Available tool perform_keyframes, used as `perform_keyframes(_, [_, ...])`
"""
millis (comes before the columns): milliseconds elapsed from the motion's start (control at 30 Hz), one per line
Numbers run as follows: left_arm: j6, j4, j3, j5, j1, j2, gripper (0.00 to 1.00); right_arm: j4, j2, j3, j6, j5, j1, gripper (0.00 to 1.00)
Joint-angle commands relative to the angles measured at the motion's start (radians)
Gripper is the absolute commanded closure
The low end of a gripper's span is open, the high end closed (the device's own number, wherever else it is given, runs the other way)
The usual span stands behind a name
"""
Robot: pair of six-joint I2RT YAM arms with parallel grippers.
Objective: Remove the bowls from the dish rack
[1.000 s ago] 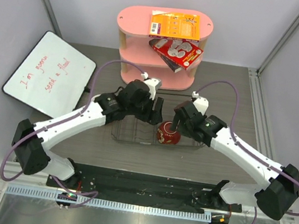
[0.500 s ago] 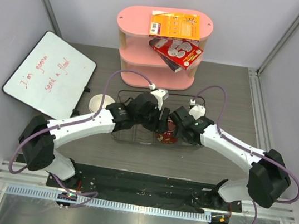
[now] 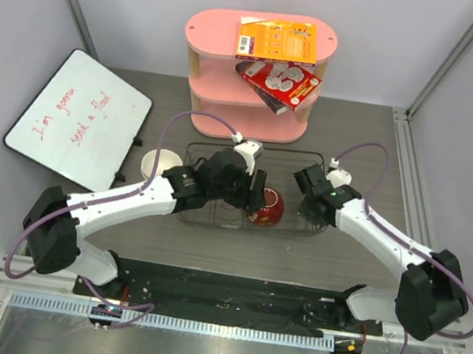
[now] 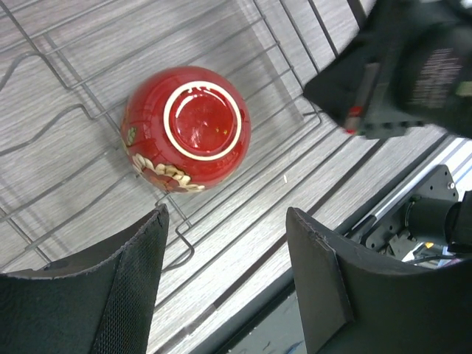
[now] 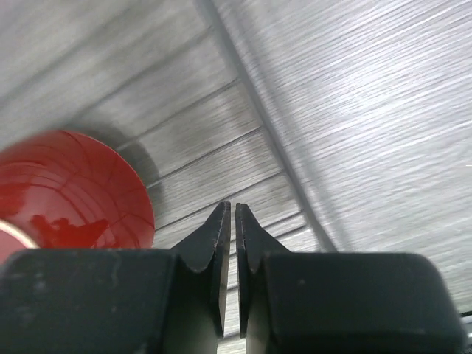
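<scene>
A dark red bowl (image 3: 267, 208) with a light flower pattern lies upside down in the black wire dish rack (image 3: 282, 229), its base ring facing up (image 4: 186, 127). My left gripper (image 3: 254, 194) hovers just left of it over the rack (image 4: 243, 44), open (image 4: 225, 273), with nothing between its fingers. My right gripper (image 3: 310, 208) hangs over the right end of the rack, apart from the bowl. Its fingers are shut on nothing (image 5: 228, 214), and the red bowl (image 5: 66, 192) shows to their left. A white bowl (image 3: 156, 163) stands on the table left of the rack.
A pink three-tier shelf (image 3: 260, 34) with boxes on it stands behind the rack. A whiteboard (image 3: 81, 116) lies at the far left. The right gripper's body (image 4: 402, 70) shows close by in the left wrist view.
My right gripper drew back to the right, away from the red bowl, and its jaws closed. My left arm reached rightward over the rack toward the bowl, staying open.
</scene>
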Motion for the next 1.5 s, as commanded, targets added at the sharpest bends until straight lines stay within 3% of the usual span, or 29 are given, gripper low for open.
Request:
perform_keyframes(0, [-0.022, 0.063, -0.020, -0.029, -0.002, -0.021, 0.35, 0.012, -0.134, 0.020, -0.022, 0.026, -0.012, 0.81])
perform_keyframes(33, [-0.023, 0.064, -0.020, -0.035, -0.002, -0.018, 0.35, 0.012, -0.143, 0.031, -0.031, 0.015, -0.012, 0.74])
perform_keyframes(67, [-0.028, 0.064, -0.022, -0.049, -0.002, -0.016, 0.35, 0.015, -0.149, 0.042, -0.055, -0.003, -0.010, 0.60])
perform_keyframes(167, [-0.038, 0.063, -0.026, -0.093, -0.002, -0.018, 0.35, 0.026, -0.154, 0.089, -0.069, -0.039, 0.025, 0.45])
perform_keyframes(267, [-0.042, 0.063, -0.029, -0.104, -0.002, -0.018, 0.35, 0.055, -0.120, 0.125, -0.071, -0.023, 0.092, 0.38])
perform_keyframes(667, [-0.022, 0.015, -0.039, -0.153, -0.002, -0.064, 0.34, 0.112, 0.070, 0.165, -0.086, -0.002, 0.133, 0.39])
perform_keyframes(767, [-0.025, 0.015, -0.042, -0.151, -0.002, -0.061, 0.34, 0.104, 0.086, 0.142, -0.078, 0.001, 0.132, 0.49])
perform_keyframes(833, [-0.026, 0.015, -0.048, -0.150, -0.002, -0.061, 0.34, 0.095, 0.090, 0.130, -0.063, 0.006, 0.133, 0.68])
perform_keyframes(933, [-0.028, 0.021, -0.049, -0.147, -0.002, -0.059, 0.34, 0.087, 0.069, 0.096, -0.048, 0.029, 0.131, 0.74])
perform_keyframes(1300, [-0.037, 0.032, -0.071, -0.150, -0.002, -0.067, 0.35, 0.032, -0.002, 0.047, -0.054, 0.055, 0.059, 0.75])
perform_keyframes(1467, [-0.031, 0.003, -0.034, -0.121, -0.002, -0.050, 0.35, 0.078, -0.065, 0.030, -0.074, 0.027, 0.059, 0.65])
